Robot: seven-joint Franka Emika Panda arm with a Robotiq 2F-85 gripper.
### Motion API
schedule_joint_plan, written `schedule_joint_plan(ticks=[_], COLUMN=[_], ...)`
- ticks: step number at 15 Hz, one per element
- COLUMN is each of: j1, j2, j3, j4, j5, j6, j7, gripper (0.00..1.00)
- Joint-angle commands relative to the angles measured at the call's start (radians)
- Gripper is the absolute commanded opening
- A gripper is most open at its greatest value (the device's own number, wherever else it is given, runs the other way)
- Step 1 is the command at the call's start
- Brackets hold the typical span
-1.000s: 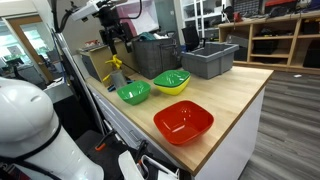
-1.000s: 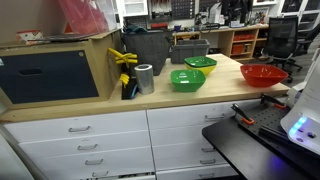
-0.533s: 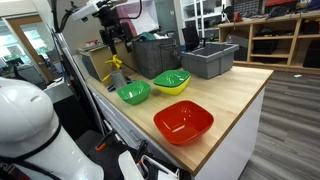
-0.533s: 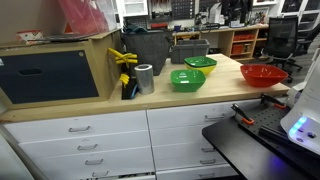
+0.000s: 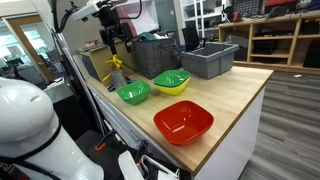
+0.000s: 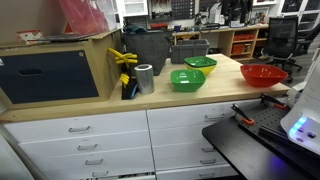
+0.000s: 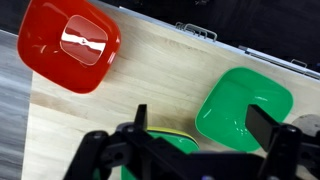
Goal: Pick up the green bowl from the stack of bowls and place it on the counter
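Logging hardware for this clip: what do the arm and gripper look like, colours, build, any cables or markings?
In the wrist view the gripper is matte black: two blocky linkage fingers on a wide dark body, no markings visible. In an exterior view the arm shows white links with dark joints and a dark end; cables and labels are too small to tell.

Stack of bowls (image 7: 172, 143): in the wrist view, mostly hidden behind my gripper (image 7: 198, 114); only a yellow-and-green sliver shows.
Green bowl (image 7: 240, 105): lower right corner covered by one of my fingers (image 7: 262, 128).
Red bowl (image 7: 68, 42): top rim cut off by the frame edge.
Gripper body: dark, blurred, cut off at the bottom edge.
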Motion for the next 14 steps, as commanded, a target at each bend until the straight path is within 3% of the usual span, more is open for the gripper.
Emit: schedule_joint_plan(ticks=[1,8,9,10,14], j1=[-0.005,-0.006,-0.008,-0.023,-0.045], j2=[0.000,0.014,0.059,0.022,0.110], j3=[0.004,0.008,-0.018,-0.050,-0.099], j4=[0.002,0.009,0.036,0.043,0.105], j5=[0.003,0.005,0.010,-0.003,-0.001], j6=[-0.002,-0.006,0.019,-0.009,0.041], j7=[-0.002,0.009,-0.027,-0.067,-0.100], gripper=[1.00,1.00,1.00,1.00,1.00])
